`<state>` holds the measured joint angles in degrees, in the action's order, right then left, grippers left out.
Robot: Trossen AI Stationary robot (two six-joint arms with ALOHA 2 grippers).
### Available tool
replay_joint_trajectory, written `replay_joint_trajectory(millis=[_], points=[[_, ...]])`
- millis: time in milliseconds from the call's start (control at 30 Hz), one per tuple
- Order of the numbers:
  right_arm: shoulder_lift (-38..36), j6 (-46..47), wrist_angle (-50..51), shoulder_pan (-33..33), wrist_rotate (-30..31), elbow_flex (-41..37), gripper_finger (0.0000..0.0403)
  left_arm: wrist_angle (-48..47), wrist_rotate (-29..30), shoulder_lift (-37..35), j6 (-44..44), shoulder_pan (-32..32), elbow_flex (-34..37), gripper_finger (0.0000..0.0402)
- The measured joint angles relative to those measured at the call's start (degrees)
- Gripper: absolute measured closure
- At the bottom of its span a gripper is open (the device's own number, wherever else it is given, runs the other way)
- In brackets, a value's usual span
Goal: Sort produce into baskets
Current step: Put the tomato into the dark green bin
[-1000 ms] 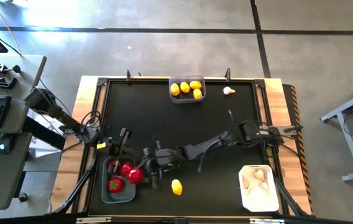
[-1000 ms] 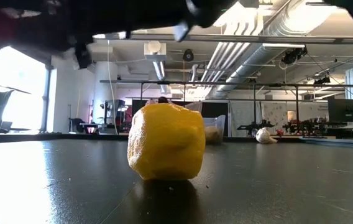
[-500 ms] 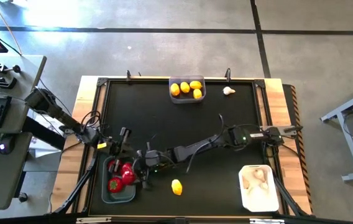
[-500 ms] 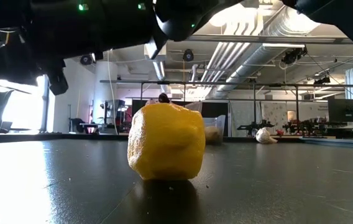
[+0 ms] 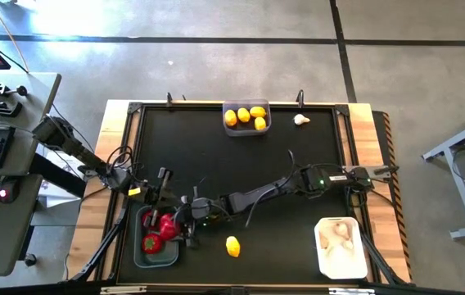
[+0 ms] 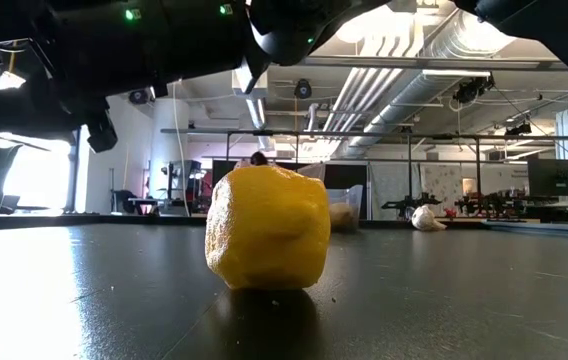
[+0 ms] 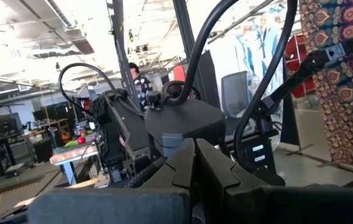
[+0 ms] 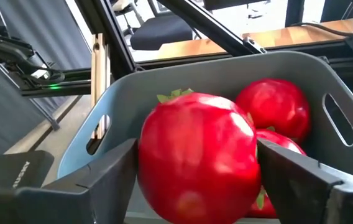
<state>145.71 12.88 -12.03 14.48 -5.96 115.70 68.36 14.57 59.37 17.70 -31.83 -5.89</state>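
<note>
Red fruit (image 8: 198, 158) between the right tool's (image 8: 198, 180) spread fingers above the grey basket (image 8: 325, 81); no legible writing.

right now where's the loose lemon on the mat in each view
High view: the loose lemon lies near the front edge of the black mat, just right of the grey bin of red fruit.
Low view: it fills the centre, close to the camera.
Left wrist view: not in it.
Right wrist view: not in it; only red fruit in that bin.
Shared landmark: the garlic bulb at the mat's far right, seen small behind the lemon in the low view.
</note>
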Motion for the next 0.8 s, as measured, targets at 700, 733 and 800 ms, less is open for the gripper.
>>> replay_joint_trajectory(millis=[700,733,800], points=[[-0.43,-4.02,-0.19,0.29,-0.71,0.95,0.0113,0.02,0.0,0.0,-0.56,0.0,0.0,0.0401],[-0.53,-4.31,-0.14,0.36,-0.78,0.96,0.0127,0.01,0.0,0.0,-0.56,0.0,0.0,0.0401],[-0.61,-5.24,-0.02,0.46,-1.14,0.96,0.017,0.0,-0.01,0.02,-0.56,0.0,0.0,0.0401]])
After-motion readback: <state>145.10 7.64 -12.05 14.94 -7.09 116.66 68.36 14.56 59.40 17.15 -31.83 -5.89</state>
